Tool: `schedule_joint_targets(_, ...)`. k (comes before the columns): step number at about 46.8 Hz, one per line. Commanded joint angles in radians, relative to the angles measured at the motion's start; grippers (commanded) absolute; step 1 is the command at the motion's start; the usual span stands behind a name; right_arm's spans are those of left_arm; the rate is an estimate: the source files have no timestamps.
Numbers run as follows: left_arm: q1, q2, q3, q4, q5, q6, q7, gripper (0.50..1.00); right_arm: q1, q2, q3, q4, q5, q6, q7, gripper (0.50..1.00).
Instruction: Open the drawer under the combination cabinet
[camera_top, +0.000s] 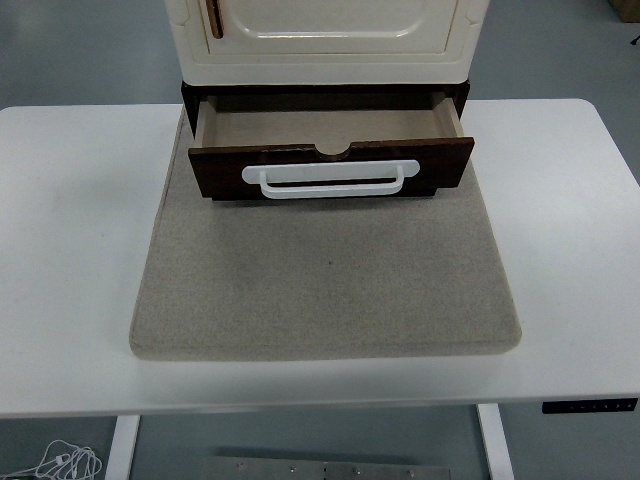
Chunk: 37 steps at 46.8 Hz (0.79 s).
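The dark wooden drawer (330, 150) stands pulled out toward the near edge beneath the cream combination cabinet (325, 40), whose top is cut off, its white handle (330, 178) running left to right over the grey mat (325, 280); neither robot hand is in view.

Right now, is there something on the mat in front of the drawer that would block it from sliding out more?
Nothing visible does. The drawer is already pulled out, and the grey mat before it is bare.
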<state>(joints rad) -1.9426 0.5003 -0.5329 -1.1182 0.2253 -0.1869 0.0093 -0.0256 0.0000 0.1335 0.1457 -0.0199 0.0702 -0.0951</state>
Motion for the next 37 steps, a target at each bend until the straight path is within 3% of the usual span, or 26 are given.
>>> schedule_joint_targets(1,0.004,0.006,-0.047,0.073,-0.003,0.114,-0.038,1.000,0.000,0.000,0.000,0.000,0.000,-0.001,0.000,0.926)
schedule_joint_targets(8,0.034,0.017,-0.098,0.221,-0.004,0.297,-0.063,1.000,0.000,0.000,0.000,0.000,0.000,-0.001,0.000,0.926)
schedule_joint_targets(18,0.139,0.037,-0.154,0.435,-0.004,0.455,-0.058,1.000,0.000,0.000,0.000,0.000,0.000,0.000,0.000,0.926)
schedule_joint_targets(26,0.251,0.049,-0.156,0.573,-0.076,0.474,-0.038,1.000,0.001,0.000,0.000,0.000,0.000,0.000,0.000,0.926)
schedule_joint_targets(31,0.300,0.090,-0.151,0.650,-0.242,0.458,-0.016,1.000,0.000,0.000,0.000,0.000,0.000,0.000,0.000,0.928)
schedule_joint_targets(37,0.395,0.116,-0.156,0.669,-0.357,0.416,0.023,1.000,0.001,0.000,0.000,0.000,0.000,-0.001,0.000,0.928)
